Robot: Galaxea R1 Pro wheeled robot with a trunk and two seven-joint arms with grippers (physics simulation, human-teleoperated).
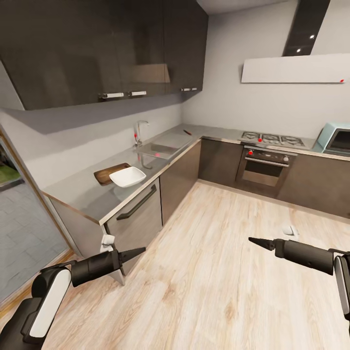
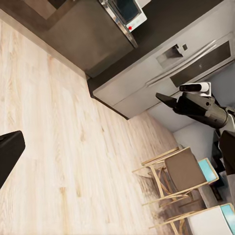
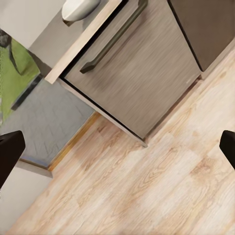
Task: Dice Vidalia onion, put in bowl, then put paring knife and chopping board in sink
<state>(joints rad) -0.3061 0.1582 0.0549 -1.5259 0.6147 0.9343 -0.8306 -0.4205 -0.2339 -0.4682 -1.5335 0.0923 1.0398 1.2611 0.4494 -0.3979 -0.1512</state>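
The grey countertop [image 1: 87,194] runs along the left wall and turns at the far corner. On it lies the brown chopping board [image 1: 103,173], with the white bowl [image 1: 127,176] overlapping its near end. Beyond them is the steel sink [image 1: 156,148] with its chrome tap [image 1: 140,130]; I cannot make out the onion inside. The paring knife [image 1: 187,131] rests on the counter past the sink. My left gripper [image 1: 138,252] and right gripper [image 1: 255,240] hover over the floor, far from the counter, both open and empty. The right wrist view catches the bowl [image 3: 78,7] at the counter's edge.
Light wood floor [image 1: 209,272] spreads between me and the cabinets. A hob [image 1: 272,140] and oven [image 1: 265,165] stand at the back right, beside a teal appliance [image 1: 335,138]. A small white camera sits on my right gripper. Wooden chairs [image 2: 181,169] are in the left wrist view.
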